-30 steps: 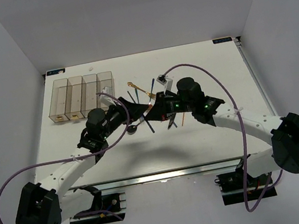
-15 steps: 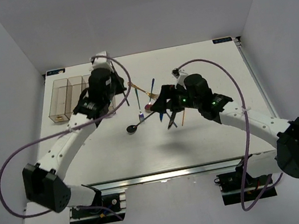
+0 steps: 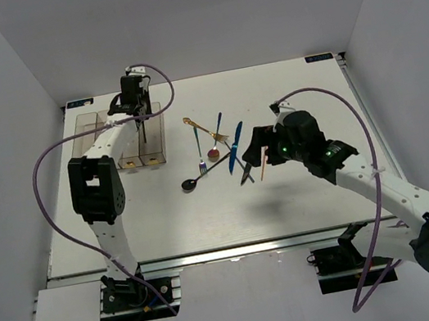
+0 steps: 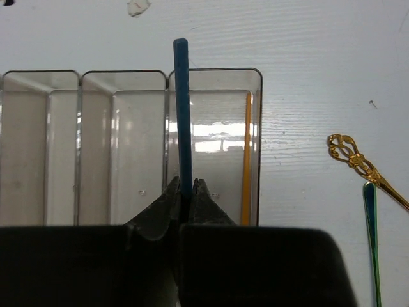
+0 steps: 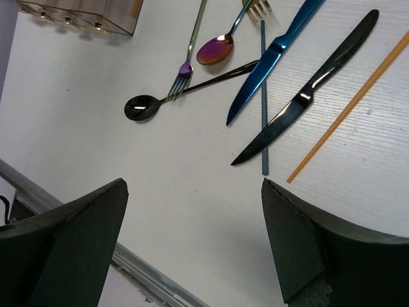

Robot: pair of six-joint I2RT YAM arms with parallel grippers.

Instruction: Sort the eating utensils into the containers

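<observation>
My left gripper [image 4: 185,185] is shut on a dark blue-grey chopstick [image 4: 183,115], which points straight ahead above the rightmost bin [image 4: 258,128] of the containers [image 3: 103,143]. An orange chopstick [image 4: 246,160] lies inside that bin. In the top view the left gripper [image 3: 140,115] hangs over the containers' far end. My right gripper [image 5: 193,182] stands open and empty above bare table, near the loose utensils: black spoon [image 5: 142,107], fork [image 5: 190,51], rose-bowled spoon [image 5: 215,50], blue knife [image 5: 268,57], black knife [image 5: 313,89], grey chopstick [image 5: 263,96], orange chopstick [image 5: 351,105].
A gold utensil [image 4: 354,157] and a green handle [image 4: 372,243] lie right of the bins. The other bins [image 4: 96,147] look empty. The table's near edge rail [image 5: 147,281] shows at the lower left of the right wrist view. White walls enclose the table on three sides.
The left gripper closed on the dark chopstick at the table's middle and swung it up-left over the bins. The right gripper opened and drew back to the right.
</observation>
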